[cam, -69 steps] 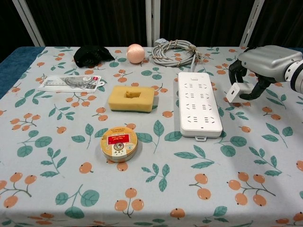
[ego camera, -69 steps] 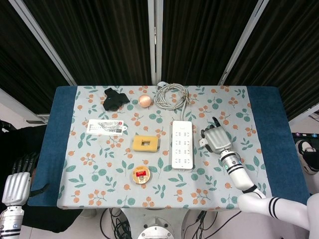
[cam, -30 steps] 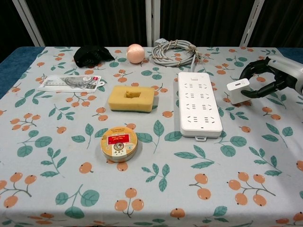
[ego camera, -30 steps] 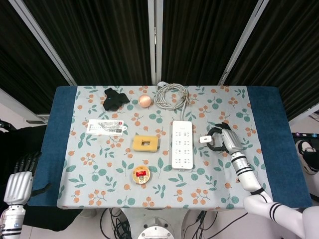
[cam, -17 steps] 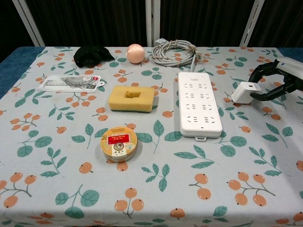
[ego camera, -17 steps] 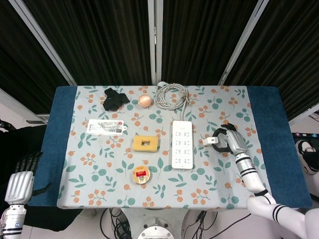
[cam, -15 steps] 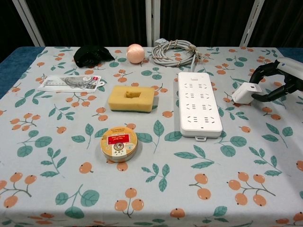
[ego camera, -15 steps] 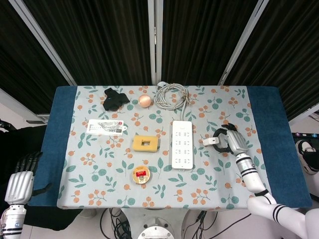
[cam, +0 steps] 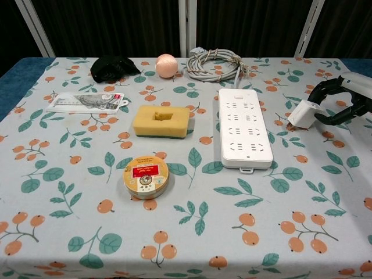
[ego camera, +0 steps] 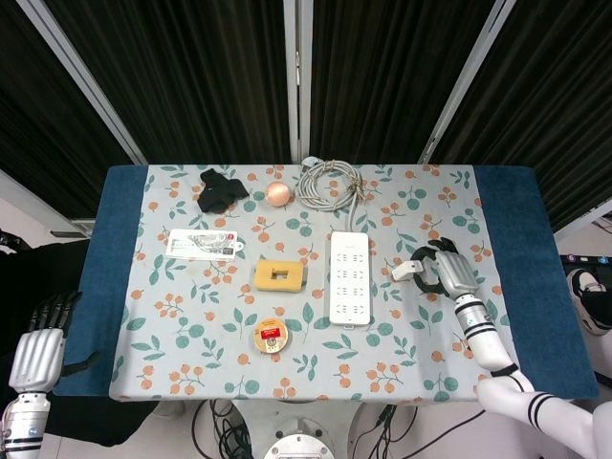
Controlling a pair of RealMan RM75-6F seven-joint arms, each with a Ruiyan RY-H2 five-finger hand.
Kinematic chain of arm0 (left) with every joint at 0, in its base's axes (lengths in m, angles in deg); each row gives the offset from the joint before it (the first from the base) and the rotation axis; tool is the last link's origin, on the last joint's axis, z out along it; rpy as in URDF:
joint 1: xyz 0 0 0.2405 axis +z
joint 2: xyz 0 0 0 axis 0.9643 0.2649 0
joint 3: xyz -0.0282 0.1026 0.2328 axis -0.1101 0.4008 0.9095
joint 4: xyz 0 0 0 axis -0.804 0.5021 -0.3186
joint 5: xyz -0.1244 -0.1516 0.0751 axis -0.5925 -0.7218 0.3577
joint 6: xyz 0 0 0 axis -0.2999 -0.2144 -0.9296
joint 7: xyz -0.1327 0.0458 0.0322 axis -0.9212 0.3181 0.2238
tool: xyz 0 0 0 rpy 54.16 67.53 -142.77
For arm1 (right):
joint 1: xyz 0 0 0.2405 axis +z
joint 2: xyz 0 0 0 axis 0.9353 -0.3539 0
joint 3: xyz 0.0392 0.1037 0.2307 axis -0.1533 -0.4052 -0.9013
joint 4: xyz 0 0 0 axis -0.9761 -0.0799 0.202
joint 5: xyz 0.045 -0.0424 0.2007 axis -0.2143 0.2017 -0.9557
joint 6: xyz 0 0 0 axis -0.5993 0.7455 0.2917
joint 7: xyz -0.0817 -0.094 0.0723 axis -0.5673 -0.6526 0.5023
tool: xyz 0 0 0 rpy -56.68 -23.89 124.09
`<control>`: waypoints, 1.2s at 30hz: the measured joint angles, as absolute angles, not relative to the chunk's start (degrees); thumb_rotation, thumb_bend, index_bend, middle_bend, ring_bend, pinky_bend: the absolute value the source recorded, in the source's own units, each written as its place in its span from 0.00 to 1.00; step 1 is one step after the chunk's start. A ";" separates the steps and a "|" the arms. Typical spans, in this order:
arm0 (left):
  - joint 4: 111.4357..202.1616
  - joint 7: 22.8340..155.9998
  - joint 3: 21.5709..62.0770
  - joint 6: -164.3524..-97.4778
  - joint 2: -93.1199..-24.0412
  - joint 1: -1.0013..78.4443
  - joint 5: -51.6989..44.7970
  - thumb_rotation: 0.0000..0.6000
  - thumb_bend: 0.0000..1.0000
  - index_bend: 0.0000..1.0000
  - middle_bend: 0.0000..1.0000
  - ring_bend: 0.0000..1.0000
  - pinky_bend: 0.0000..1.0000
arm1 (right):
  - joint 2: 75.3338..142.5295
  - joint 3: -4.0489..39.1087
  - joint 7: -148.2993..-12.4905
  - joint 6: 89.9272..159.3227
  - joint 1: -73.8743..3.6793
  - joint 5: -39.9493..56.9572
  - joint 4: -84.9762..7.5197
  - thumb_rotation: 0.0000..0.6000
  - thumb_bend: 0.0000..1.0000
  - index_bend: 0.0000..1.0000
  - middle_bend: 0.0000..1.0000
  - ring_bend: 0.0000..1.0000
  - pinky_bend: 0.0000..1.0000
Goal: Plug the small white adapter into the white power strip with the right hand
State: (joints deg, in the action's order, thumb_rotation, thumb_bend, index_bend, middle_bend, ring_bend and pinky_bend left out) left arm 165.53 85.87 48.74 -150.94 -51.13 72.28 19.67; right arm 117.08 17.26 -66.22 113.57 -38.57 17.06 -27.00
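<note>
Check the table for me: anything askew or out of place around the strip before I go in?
Nothing stands out. The white power strip lies flat and square with its sockets bare. The right hand holds the small white adapter tilted, off the strip's right side, not yet over a socket.

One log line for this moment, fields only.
phase: carry | right hand: holds small white adapter | adapter: right of white power strip, unplugged | left hand: idle, off-table

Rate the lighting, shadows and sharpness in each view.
Head view: even light, sharp, black curtains behind, left hand in dim floor area. Chest view: soft faint shadows beside the power strip and sponge; right hand cropped at the edge, adapter crisp.
</note>
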 measured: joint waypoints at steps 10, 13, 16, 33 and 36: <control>165.44 85.75 48.66 -150.94 -51.12 72.14 19.76 1.00 0.14 0.06 0.03 0.00 0.00 | 114.94 17.54 -69.51 112.50 -38.62 16.38 -29.67 1.00 0.24 0.26 0.30 0.07 0.00; 165.50 85.82 48.66 -150.95 -51.05 72.12 19.79 1.00 0.14 0.06 0.03 0.00 0.00 | 113.93 17.79 -72.12 112.56 -38.56 16.35 -30.88 1.00 0.21 0.23 0.27 0.05 0.00; 165.72 86.02 48.68 -151.05 -50.89 72.11 19.89 1.00 0.14 0.06 0.03 0.00 0.00 | 112.63 18.14 -75.80 113.06 -38.33 16.84 -32.46 1.00 0.21 0.23 0.28 0.05 0.00; 167.77 87.03 49.04 -151.23 -49.94 72.45 19.84 1.00 0.14 0.06 0.02 0.00 0.00 | 110.45 19.96 -86.80 111.04 -33.84 19.76 -33.65 1.00 0.21 0.38 0.38 0.09 0.00; 167.94 87.19 49.06 -151.14 -49.91 72.42 19.82 1.00 0.14 0.06 0.02 0.00 0.00 | 111.10 20.26 -85.06 111.06 -33.67 20.63 -32.34 1.00 0.21 0.39 0.38 0.09 0.00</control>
